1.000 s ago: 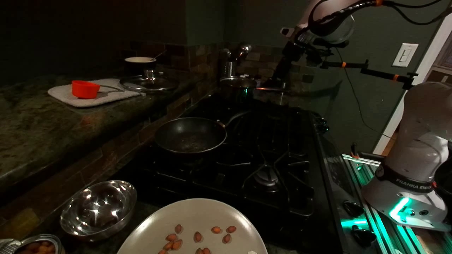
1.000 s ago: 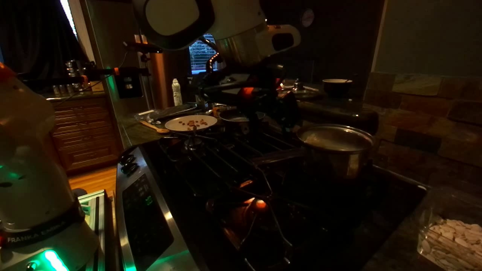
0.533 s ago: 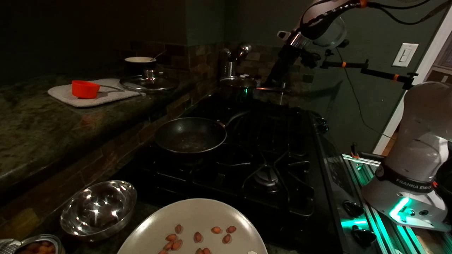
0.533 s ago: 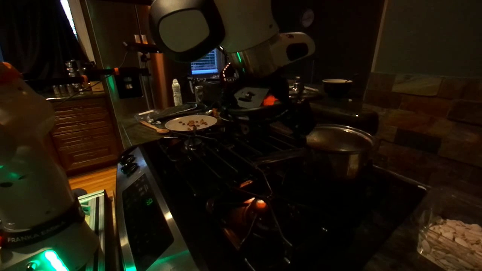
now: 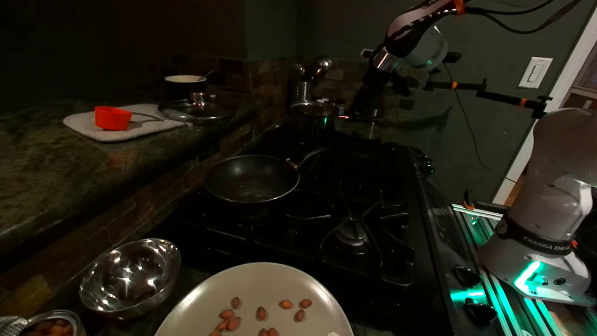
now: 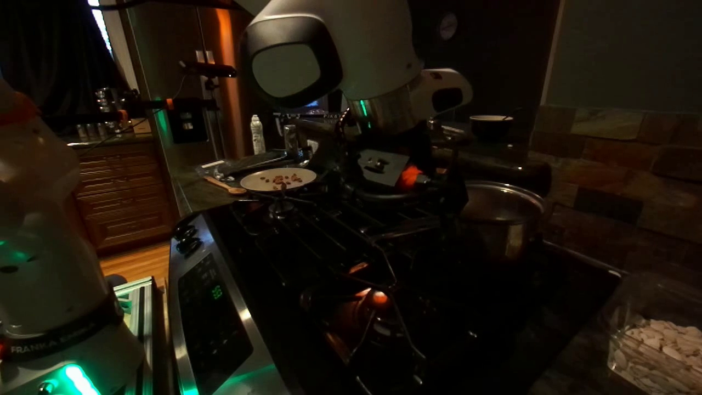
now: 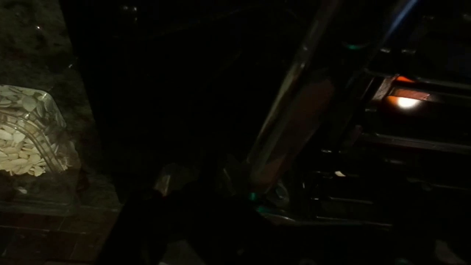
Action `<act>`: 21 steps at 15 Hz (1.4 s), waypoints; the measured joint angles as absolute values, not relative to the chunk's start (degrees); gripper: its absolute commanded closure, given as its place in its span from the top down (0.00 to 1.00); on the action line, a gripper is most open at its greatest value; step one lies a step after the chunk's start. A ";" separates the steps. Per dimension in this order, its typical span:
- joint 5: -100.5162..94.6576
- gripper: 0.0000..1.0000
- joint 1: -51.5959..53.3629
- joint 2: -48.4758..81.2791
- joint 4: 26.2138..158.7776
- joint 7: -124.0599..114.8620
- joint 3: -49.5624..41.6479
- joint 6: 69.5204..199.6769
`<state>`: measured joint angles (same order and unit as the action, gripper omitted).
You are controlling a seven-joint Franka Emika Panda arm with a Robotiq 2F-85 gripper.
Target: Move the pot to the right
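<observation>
Pot [image 6: 507,240]: upright on stove [image 5: 305,240].
Gripper [image 5: 355,112]: by handle [image 6: 410,226], contact unclear; whether spread or pinching cannot be determined, too dark.
Frying pan [image 5: 252,179]: same stove, apart from pot.

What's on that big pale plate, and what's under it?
Brown nuts, probably almonds, lie scattered on the pale plate; a small whitish bit is cut off by the picture's edge. The plate covers whatever is directly beneath it, so that can't be seen.
</observation>
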<state>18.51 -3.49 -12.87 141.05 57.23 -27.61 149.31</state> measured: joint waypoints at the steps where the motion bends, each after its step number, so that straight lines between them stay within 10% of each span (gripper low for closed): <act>1: 19.16 0.58 -3.54 -12.35 140.80 57.80 -27.59 149.31; 9: 20.08 0.07 -5.43 -10.78 140.00 58.49 -25.85 149.31; 21: 20.07 0.08 -9.29 -12.61 140.35 57.62 -24.69 146.77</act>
